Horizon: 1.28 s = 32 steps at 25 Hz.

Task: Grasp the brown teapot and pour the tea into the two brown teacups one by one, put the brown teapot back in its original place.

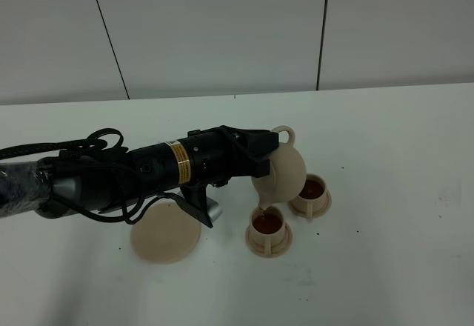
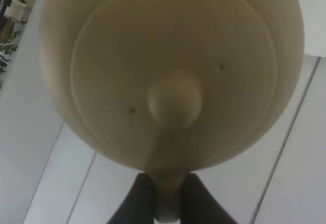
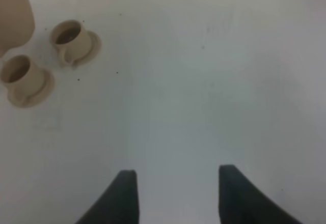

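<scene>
- Exterior high view: pale grey panelled wall (image 1: pixel 222 30) behind a plain white table (image 1: pixel 385 267).
- Flat round tan saucer disc (image 1: pixel 164 238) lies bare on the table.
- Left gripper (image 1: pixel 272 152) is clamped on the round tan matte teapot's (image 1: pixel 285 174) handle, tilting it above the nearer of two small tan cylindrical teacups (image 1: pixel 268 226), both holding dark tea.
- Right gripper (image 3: pixel 175 193) hangs spread apart, holding nothing.

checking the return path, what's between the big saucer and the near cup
Only bare white table lies between the big saucer and the near cup in the exterior high view; the left gripper and teapot hang above.

teapot (image 1: pixel 285 169) tan, tilted, spout over near cup (image 1: pixel 268 226) | far cup (image 1: pixel 310 191) w/ tea
</scene>
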Available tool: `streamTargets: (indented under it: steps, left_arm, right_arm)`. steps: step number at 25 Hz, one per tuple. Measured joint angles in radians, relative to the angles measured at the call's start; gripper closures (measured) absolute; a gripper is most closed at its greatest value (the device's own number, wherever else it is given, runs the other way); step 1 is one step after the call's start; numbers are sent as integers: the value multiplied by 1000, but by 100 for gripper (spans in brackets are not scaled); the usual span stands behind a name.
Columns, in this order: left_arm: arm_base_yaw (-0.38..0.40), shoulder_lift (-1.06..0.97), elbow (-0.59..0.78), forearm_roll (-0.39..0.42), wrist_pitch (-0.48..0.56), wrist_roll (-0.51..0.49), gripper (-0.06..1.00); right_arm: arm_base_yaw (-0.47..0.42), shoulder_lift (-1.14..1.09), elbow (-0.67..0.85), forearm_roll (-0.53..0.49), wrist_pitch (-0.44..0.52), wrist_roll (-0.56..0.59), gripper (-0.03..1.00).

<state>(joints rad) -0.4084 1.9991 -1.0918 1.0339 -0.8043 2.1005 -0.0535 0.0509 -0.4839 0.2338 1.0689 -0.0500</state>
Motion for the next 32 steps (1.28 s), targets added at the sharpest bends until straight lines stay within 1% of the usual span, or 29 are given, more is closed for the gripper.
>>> streamTargets:
  steps: [5,26,32]
  left_arm:
    - [0,2,0,5,-20,0,77]
    - [18,2,0,28,-45,0,77]
    - [18,2,0,13,-45,-29,77]
  right_arm:
    - [0,0,0,0,0,0,61]
    - [0,0,0,0,0,-1,61]
    - [0,0,0,0,0,-1,61]
